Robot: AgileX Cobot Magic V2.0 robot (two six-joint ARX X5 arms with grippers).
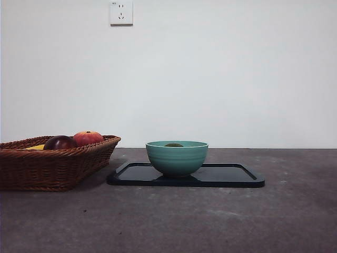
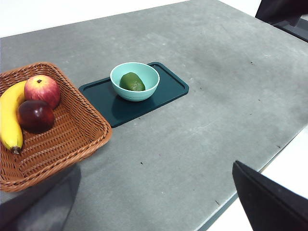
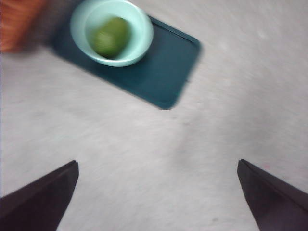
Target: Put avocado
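The avocado (image 2: 132, 81) is a dull green fruit lying inside the teal bowl (image 2: 150, 78). In the front view only the avocado's top (image 1: 174, 145) peeks over the bowl's rim (image 1: 177, 157). The bowl stands on a dark tray (image 1: 231, 175). My right gripper (image 3: 158, 161) hovers open and empty above bare table, apart from the avocado (image 3: 111, 36) and bowl (image 3: 139, 38). My left gripper (image 2: 156, 166) is high and well back from the bowl, jaws wide apart and holding nothing. Neither gripper shows in the front view.
A wicker basket (image 2: 84, 130) beside the tray holds a banana (image 2: 9, 118), a red-orange fruit (image 2: 42, 90) and a dark maroon fruit (image 2: 35, 115). The grey table's edge (image 2: 250, 180) runs close to my left gripper. A wall socket (image 1: 121, 12) is on the back wall.
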